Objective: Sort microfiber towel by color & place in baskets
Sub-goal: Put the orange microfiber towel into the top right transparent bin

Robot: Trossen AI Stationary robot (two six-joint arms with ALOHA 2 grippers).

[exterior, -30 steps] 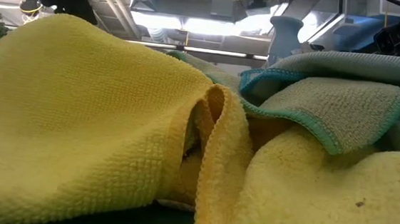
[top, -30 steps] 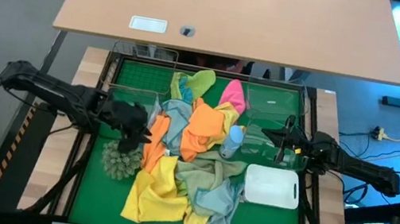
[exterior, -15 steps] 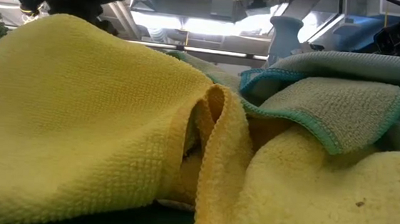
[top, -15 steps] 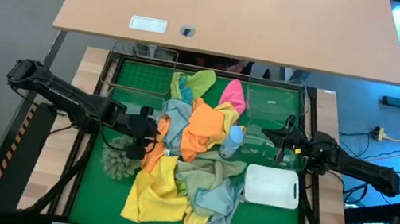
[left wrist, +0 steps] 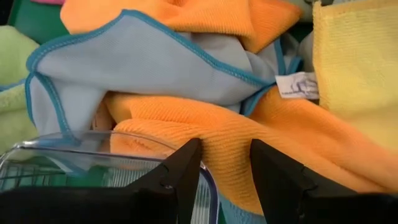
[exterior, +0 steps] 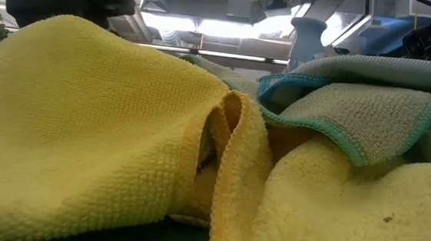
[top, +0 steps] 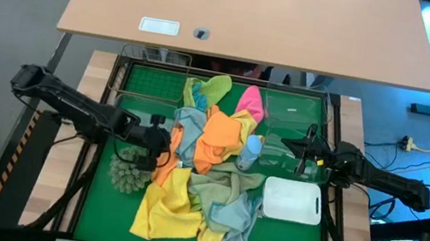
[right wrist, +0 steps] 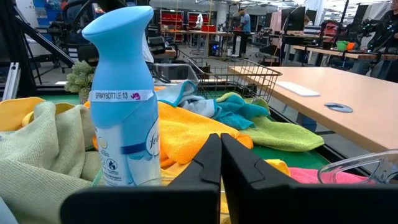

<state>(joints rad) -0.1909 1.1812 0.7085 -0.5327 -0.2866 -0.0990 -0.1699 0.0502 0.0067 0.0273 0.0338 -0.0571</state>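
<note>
The microfiber towels lie in a heap in mid-table: yellow (top: 170, 204), orange (top: 221, 137), pink (top: 251, 102), light green (top: 219, 86) and light blue (top: 190, 122). My left gripper (top: 162, 140) is open at the heap's left edge. In its wrist view the left gripper (left wrist: 225, 167) has a fold of the orange towel (left wrist: 273, 155) between its tips, with the light blue towel (left wrist: 149, 62) just beyond. My right gripper (top: 306, 157) is shut and waits at the table's right by the clear baskets (top: 294, 116). The white basket (top: 292, 200) stands nearer. My left gripper comes at the orange towel's left edge (left wrist: 224, 134) slanting down from the table's left, one finger on either side of a fold. I cannot tell whether the fingers touch the cloth.
A clear basket's rim (left wrist: 93, 144) sits right beside my left fingers. A spiky grey-green ball (top: 130, 173) lies near the left arm. A light-blue spray bottle (top: 251, 150) stands in the heap, close before my right gripper (right wrist: 220, 155). A wire rack (top: 147, 84) is at the far left.
My left gripper has moved toward the table's right, from over the spiky ball and clear basket to the left edge of the towel heap, and has come lower. The towels have not moved.
</note>
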